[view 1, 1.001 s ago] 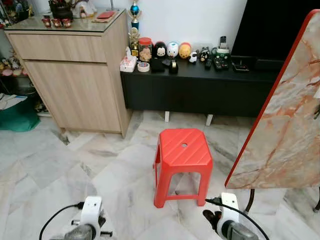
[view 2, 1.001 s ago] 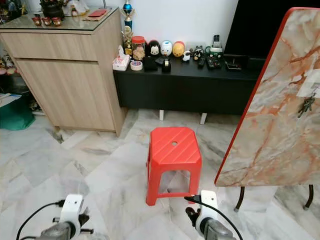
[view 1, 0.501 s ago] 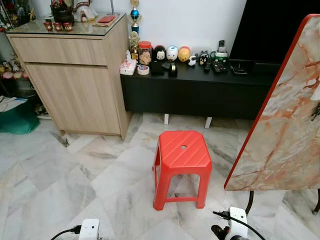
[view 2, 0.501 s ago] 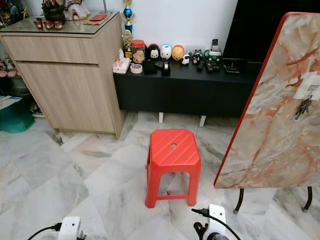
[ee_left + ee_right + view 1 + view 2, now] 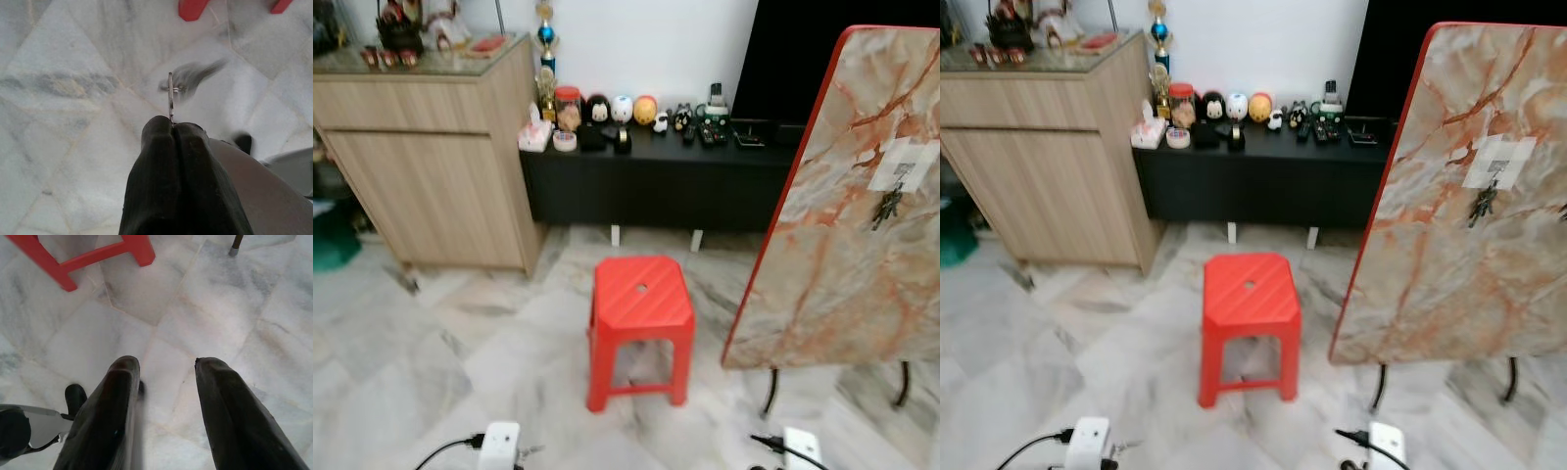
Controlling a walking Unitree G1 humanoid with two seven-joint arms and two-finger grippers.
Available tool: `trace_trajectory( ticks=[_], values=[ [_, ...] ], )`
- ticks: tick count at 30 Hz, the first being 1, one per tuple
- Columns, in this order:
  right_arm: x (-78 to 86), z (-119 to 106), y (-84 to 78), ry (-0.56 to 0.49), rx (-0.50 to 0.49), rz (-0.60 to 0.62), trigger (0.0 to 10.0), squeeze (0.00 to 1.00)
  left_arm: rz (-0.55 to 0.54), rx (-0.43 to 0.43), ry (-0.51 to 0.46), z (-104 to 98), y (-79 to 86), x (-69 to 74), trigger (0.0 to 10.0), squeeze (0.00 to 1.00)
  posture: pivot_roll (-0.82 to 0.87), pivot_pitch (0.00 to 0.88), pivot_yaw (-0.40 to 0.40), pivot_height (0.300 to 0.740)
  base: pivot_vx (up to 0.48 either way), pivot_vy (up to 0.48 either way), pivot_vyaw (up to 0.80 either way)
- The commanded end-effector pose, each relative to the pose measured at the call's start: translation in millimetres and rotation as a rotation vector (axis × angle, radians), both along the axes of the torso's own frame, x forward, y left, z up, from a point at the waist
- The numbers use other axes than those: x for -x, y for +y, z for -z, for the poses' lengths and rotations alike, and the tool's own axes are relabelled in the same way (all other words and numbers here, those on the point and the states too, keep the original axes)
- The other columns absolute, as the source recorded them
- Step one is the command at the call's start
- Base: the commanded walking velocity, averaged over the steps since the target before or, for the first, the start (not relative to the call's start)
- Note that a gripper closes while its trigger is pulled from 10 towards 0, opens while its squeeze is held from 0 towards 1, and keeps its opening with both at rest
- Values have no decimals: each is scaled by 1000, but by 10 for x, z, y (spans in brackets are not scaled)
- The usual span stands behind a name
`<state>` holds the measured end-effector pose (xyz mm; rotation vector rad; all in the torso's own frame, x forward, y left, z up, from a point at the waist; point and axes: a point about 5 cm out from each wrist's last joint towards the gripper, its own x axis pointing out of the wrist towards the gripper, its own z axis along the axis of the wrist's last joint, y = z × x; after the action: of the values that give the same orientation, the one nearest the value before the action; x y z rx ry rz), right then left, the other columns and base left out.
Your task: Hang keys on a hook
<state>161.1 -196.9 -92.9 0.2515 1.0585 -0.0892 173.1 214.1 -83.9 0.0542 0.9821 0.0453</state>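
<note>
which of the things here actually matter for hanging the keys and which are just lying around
For the job: left tool, shut on the key ring with blurred keys; marble board, where a bunch of keys already hangs.

Lying about: red stool, wooden cabinet, black TV bench with figurines.

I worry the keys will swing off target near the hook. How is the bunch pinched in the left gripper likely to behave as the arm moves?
Probably loose and swingy: the left gripper pinches only the thin key ring, and the keys beyond it look motion-blurred. The hard metal ring may also twist or slip between the shut fingers. They look light.
</note>
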Motion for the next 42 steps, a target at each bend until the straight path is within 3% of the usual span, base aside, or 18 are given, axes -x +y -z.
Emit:
trace_trajectory(
  ticks=[1,9,13,16,21,27,32,42],
  values=[
    [-9,-20,-97,-11,27,13,10000,0,11,5,-1,1,-48,-20,10000,0,8,0,-58,740,0,-398,0],
    [-2,-21,-124,-2,51,-28,10000,0,13,3,-7,-6,-56,-40,10000,0,25,0,-66,740,0,-391,0],
    [8,-25,-152,7,104,-147,10000,0,14,0,10,16,-36,16,10000,0,18,0,-62,740,0,-382,506],
    [34,-22,-203,6,101,-74,10000,0,13,0,18,24,-25,39,10000,0,21,0,-60,740,0,-381,702],
    [4,-32,-188,-5,84,-64,10000,0,13,-3,23,29,-15,52,10000,0,20,0,-58,740,0,-380,90],
    [-81,-29,14,-13,69,-82,10000,0,17,-5,21,25,-18,42,10000,0,21,0,-57,740,0,-379,0],
    [-96,-28,68,-19,57,-76,10000,0,21,-5,19,21,-25,30,10000,0,20,0,-55,740,0,-378,0],
    [-58,-24,-8,-16,63,-66,10000,0,30,-7,25,25,-26,37,10000,0,17,0,-49,740,0,-379,0]
  ],
)
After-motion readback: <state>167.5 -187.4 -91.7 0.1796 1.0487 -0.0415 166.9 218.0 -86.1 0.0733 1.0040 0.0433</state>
